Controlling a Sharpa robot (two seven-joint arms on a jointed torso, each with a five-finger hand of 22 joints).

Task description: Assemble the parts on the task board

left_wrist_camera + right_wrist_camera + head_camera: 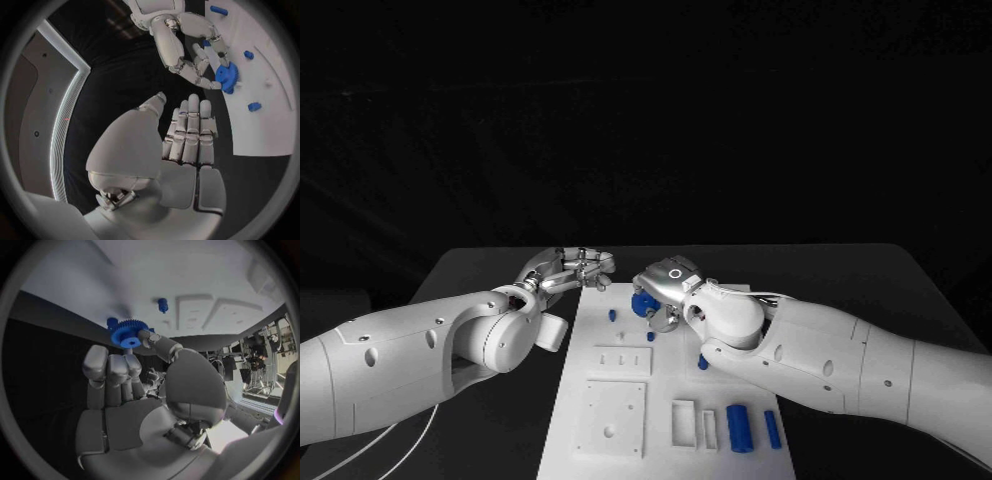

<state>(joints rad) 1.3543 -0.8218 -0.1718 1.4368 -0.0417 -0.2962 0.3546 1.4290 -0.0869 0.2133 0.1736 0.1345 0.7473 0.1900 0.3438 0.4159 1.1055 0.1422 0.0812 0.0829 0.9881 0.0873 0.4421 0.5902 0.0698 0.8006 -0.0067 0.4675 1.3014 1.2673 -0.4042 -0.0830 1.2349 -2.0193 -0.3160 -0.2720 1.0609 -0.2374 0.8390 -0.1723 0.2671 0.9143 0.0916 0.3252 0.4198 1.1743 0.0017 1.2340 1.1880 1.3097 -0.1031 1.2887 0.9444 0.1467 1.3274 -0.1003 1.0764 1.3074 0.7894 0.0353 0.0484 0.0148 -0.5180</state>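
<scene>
Pinching the blue gear [129,334] in my right hand [134,390] over the task board [610,420]; light, rigid, toothed, best gripped at the rim; my left hand [181,145] hangs empty, fingers straight.

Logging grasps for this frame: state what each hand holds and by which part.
The right hand pinches the blue gear by its toothed rim, between fingertips, above the task board. The left hand holds nothing, its fingers straight and together.
</scene>
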